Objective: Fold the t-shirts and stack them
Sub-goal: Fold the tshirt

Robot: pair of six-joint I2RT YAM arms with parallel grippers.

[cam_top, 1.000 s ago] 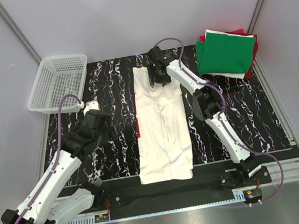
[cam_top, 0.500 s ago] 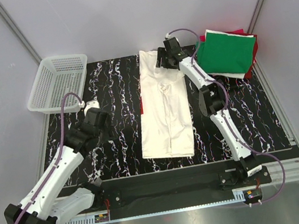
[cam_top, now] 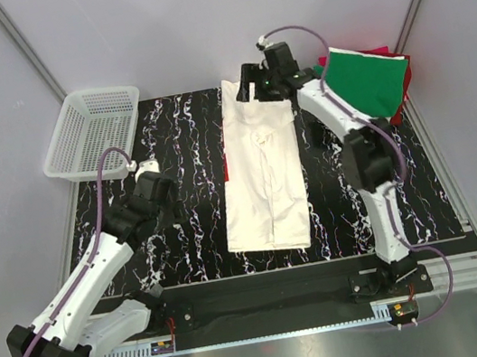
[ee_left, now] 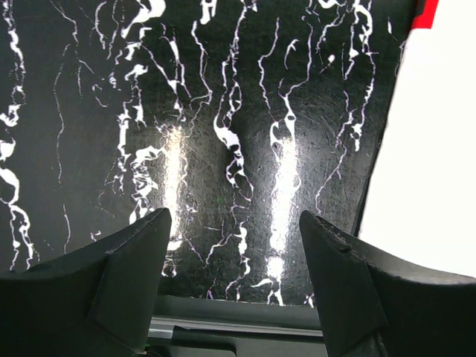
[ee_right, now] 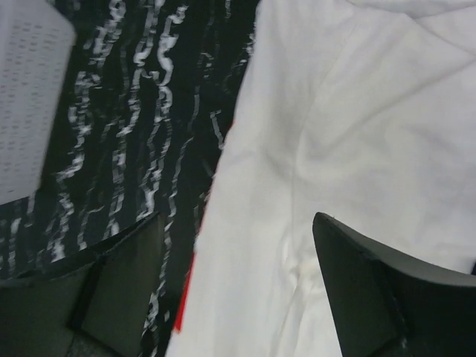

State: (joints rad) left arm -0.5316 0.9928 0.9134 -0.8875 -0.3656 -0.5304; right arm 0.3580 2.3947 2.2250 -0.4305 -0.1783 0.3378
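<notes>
A cream-white t-shirt [cam_top: 263, 170] lies folded into a long narrow strip down the middle of the mat, a sliver of red print [ee_right: 186, 296] showing at its left edge. My right gripper [cam_top: 260, 89] hovers open well above the strip's far end, the fabric [ee_right: 335, 111] below its fingers and nothing between them. Folded green, red and white t-shirts [cam_top: 362, 84] are stacked at the far right. To the left of the strip my left gripper [cam_top: 157, 195] stands open and empty over bare mat [ee_left: 223, 134], with the shirt's edge [ee_left: 431, 163] to its right.
A white mesh basket [cam_top: 88, 130] sits at the far left corner, partly off the black marbled mat [cam_top: 403, 178]. Its wall [ee_right: 30, 97] appears left of the right gripper. The metal rail [cam_top: 287, 303] with both arm bases runs along the near edge.
The right gripper dragged the folded shirt away from the near edge, then let go, opened wide and rose well clear of it. The left arm has barely moved.
</notes>
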